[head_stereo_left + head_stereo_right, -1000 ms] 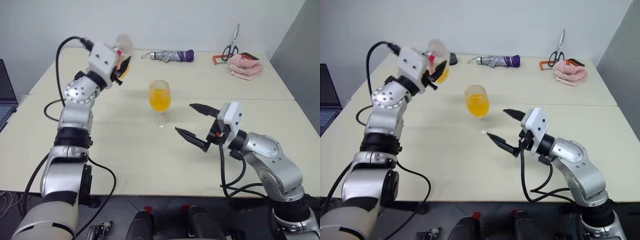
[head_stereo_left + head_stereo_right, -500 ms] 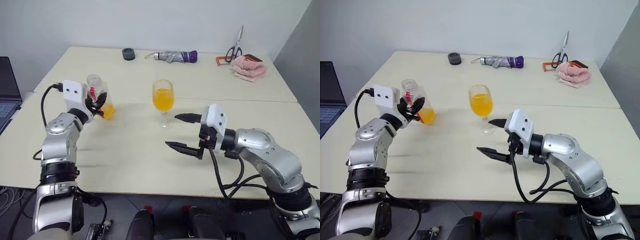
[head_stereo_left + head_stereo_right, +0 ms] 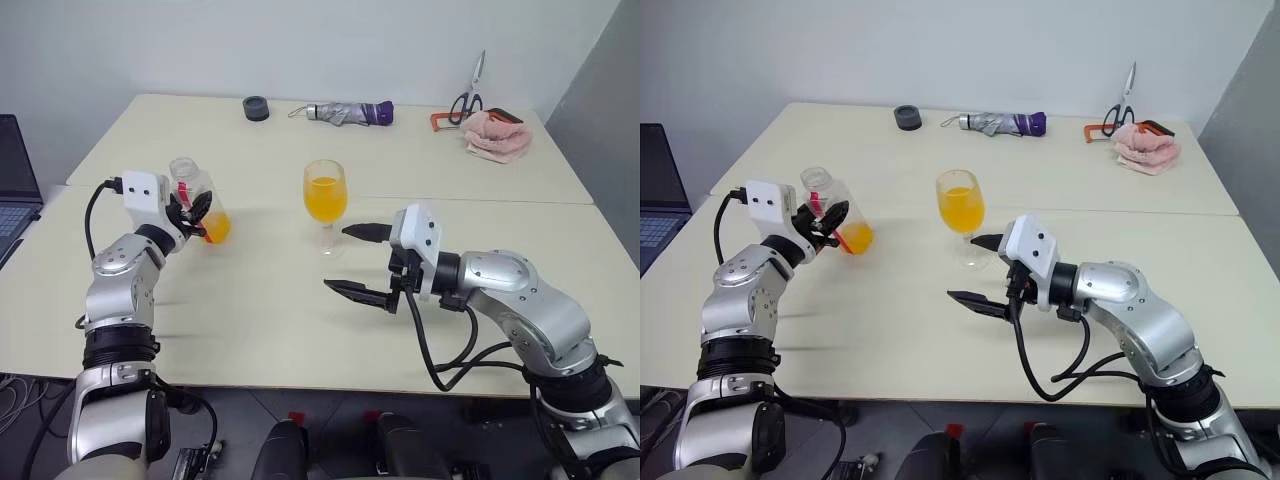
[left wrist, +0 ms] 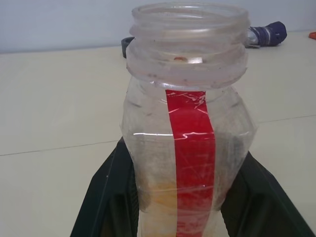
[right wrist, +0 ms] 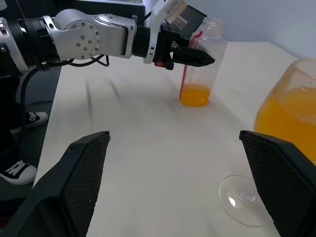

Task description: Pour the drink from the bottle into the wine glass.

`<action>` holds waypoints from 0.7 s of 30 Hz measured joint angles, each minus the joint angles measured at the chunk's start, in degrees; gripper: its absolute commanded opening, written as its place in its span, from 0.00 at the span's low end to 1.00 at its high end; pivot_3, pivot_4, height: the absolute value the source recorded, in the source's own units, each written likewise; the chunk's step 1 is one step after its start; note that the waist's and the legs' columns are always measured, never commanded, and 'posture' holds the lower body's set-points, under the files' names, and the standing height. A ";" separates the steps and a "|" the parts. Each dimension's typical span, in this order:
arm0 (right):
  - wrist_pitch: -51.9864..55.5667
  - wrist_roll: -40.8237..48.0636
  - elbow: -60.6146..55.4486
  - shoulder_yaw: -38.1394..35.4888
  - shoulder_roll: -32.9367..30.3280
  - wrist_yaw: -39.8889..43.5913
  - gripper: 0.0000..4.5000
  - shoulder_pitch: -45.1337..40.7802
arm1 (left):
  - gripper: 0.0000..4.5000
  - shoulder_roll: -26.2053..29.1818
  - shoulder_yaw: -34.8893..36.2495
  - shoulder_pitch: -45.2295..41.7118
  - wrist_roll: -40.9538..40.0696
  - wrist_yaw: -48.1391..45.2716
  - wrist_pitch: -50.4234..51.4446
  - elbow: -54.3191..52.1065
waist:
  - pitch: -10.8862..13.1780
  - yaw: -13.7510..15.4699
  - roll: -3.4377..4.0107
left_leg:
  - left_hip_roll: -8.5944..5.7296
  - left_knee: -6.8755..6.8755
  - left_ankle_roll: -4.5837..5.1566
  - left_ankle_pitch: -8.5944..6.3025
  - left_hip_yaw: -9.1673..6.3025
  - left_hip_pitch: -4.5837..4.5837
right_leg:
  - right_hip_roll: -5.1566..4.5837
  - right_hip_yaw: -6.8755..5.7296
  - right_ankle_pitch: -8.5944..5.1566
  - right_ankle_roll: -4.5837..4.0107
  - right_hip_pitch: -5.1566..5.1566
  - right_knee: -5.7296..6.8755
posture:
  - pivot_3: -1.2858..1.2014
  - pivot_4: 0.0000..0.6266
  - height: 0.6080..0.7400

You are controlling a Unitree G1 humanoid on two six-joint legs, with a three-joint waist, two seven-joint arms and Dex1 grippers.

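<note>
Clear plastic bottle (image 3: 193,196) with a red strip down its side, uncapped, stood upright on the pale table (image 3: 250,300), clamped between the black fingers of my left gripper (image 3: 196,212); a little orange-yellow drink (image 5: 195,95) remained at its bottom. Clear stemmed wine glass (image 3: 325,205), its bowl about half full of the same drink, stood on its foot well apart from the bottle, nearer the table's middle. My right gripper (image 3: 357,262) hovered just beside the glass with its fingers spread wide, gripping nothing, one fingertip near the stem
</note>
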 measured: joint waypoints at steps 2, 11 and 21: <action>0.44 0.03 -0.06 -0.08 0.06 -0.05 1.00 -0.22 | 0.54 -0.01 0.04 -0.04 -0.18 0.01 -0.08 0.16 | 0.00 0.00 0.00 | 0.00 0.00 0.00 0.00 0.00 0.00 | 0.00 0.00 0.00 0.00 0.00 0.00 | 0.52 0.24 1.00; 1.92 0.66 -0.12 -0.46 0.49 -0.10 1.00 -0.37 | 1.00 -0.22 0.10 0.58 -0.27 0.70 -0.49 0.64 | 0.00 -0.02 0.00 | 0.01 -0.02 0.00 0.00 0.00 0.00 | 0.00 0.01 0.00 0.00 0.00 -0.02 | 0.52 0.24 1.00; 2.29 1.29 -0.63 -0.69 0.29 0.00 1.00 -0.32 | 1.00 -0.07 0.16 3.12 -0.28 0.69 -1.03 -1.67 | 0.00 -0.02 0.00 | 0.01 -0.03 0.00 0.00 0.00 -0.01 | 0.00 0.01 0.00 0.00 0.00 -0.03 | 0.52 0.24 1.00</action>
